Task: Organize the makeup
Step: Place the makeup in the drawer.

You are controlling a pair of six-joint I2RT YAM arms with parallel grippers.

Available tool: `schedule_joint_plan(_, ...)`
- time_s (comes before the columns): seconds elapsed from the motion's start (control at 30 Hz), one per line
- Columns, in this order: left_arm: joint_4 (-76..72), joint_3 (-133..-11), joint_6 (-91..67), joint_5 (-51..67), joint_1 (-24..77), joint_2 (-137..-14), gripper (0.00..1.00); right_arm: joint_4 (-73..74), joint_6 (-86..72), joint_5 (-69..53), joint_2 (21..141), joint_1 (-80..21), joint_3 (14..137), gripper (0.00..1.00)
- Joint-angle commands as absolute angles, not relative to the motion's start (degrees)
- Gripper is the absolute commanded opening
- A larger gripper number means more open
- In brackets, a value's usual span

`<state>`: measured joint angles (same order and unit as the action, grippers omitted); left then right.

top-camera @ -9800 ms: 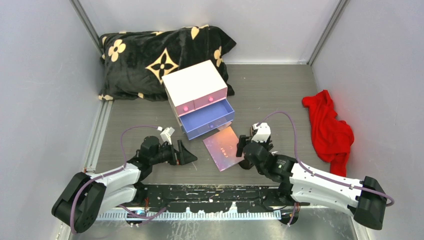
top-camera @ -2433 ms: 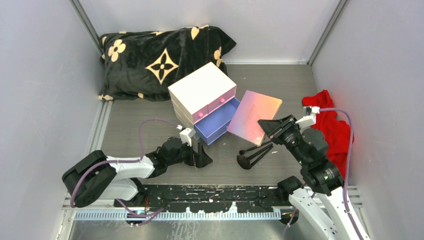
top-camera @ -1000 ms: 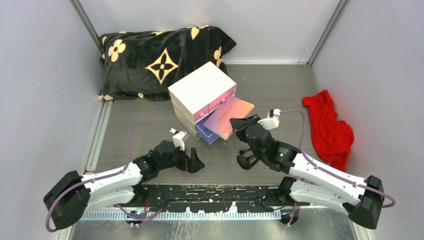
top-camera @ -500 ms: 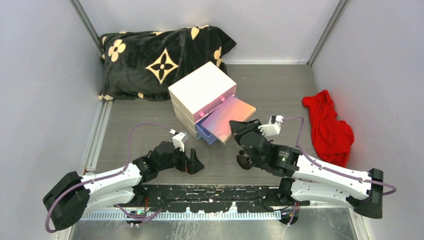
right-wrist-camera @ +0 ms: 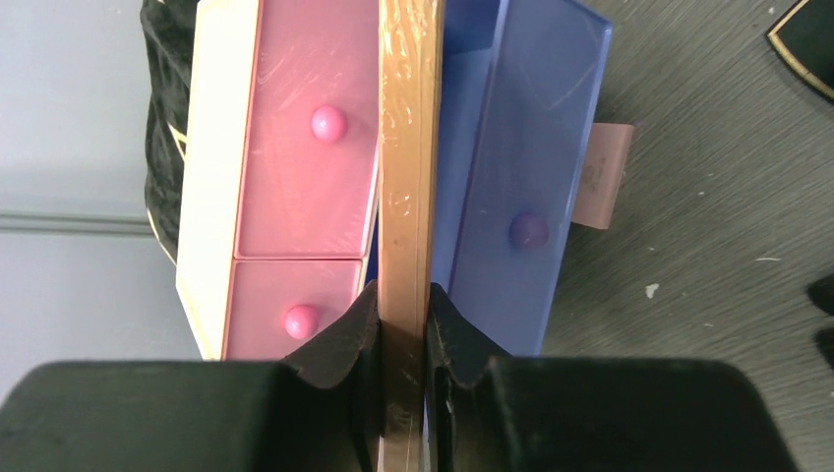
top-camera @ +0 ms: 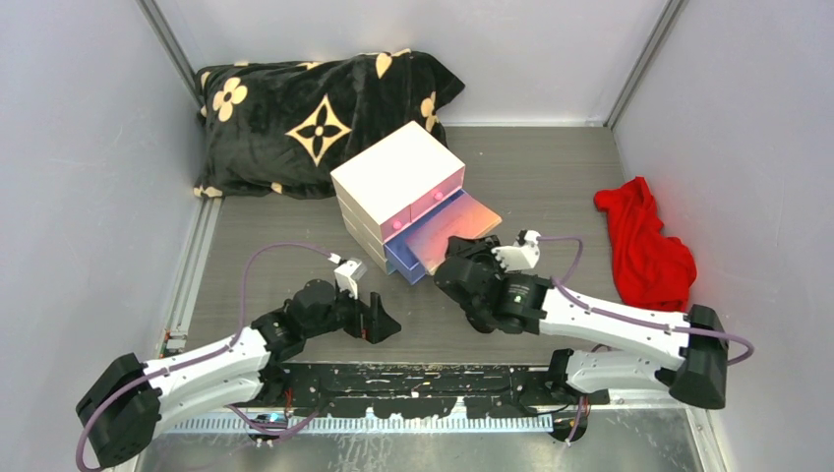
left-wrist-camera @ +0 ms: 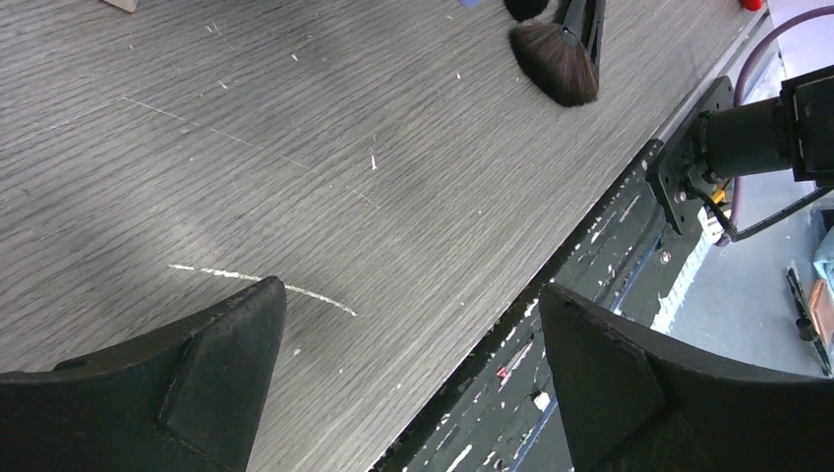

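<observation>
A grey wood-grain table [top-camera: 551, 167] is enclosed by pale walls, with a black patterned pillow [top-camera: 295, 108] laid at the back left. At the near left, the left gripper [top-camera: 382, 323] is held low over bare tabletop, fingers spread wide with nothing between them; little has changed there.

At the centre, the cream box [top-camera: 393, 172] is set with its blue drawer [top-camera: 418, 258] pulled open. The iridescent palette [top-camera: 460, 216], which was held high to the right of the box moments ago, has been brought down and leftward. It is now tilted over the open drawer, with its far part beside the pink drawer fronts [right-wrist-camera: 310, 167]. Its near edge is clamped between the fingers of the right gripper [right-wrist-camera: 403, 334].

Stowing is judged nearly done: settling and release remain. Whether the palette will lie flat inside cannot be told. A brush [left-wrist-camera: 556, 64] is left on the table. A red cloth [top-camera: 649, 246] lies at the right.
</observation>
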<state>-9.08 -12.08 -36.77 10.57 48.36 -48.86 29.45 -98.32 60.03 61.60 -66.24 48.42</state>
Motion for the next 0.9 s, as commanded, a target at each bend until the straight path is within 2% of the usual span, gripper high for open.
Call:
schedule_joint_plan(0.0, -7.9, -12.0, -36.1, 11.3, 48.2, -45.7, 1.00, 29.7, -103.4, 66.8, 65.9, -66.5, 54.6, 0.01)
schedule_joint_plan(0.17, -4.2, -12.3, -35.9, 10.4, 48.2, -42.1, 1.00, 29.7, -103.4, 67.9, 70.8, -66.3, 58.3, 0.03)
schedule_joint_plan(0.27, -2.2, -13.0, -35.2, 10.2, 48.1, -41.3, 1.00, 28.4, -102.2, 66.4, 72.1, -65.2, 58.9, 0.23)
schedule_joint_plan(0.47, -3.0, -14.3, -35.0, 10.5, 48.1, -43.7, 1.00, 22.4, -97.5, 61.3, 73.4, -62.7, 57.7, 0.39)
schedule_joint_plan(0.6, -3.5, -15.2, -34.8, 10.5, 48.1, -45.0, 1.00, 17.2, -95.2, 54.5, 75.1, -60.1, 57.0, 0.44)
schedule_joint_plan(0.87, -2.8, -15.0, -34.8, 9.3, 48.1, -45.0, 1.00, 13.0, -92.0, 50.3, 75.7, -57.8, 56.1, 0.47)
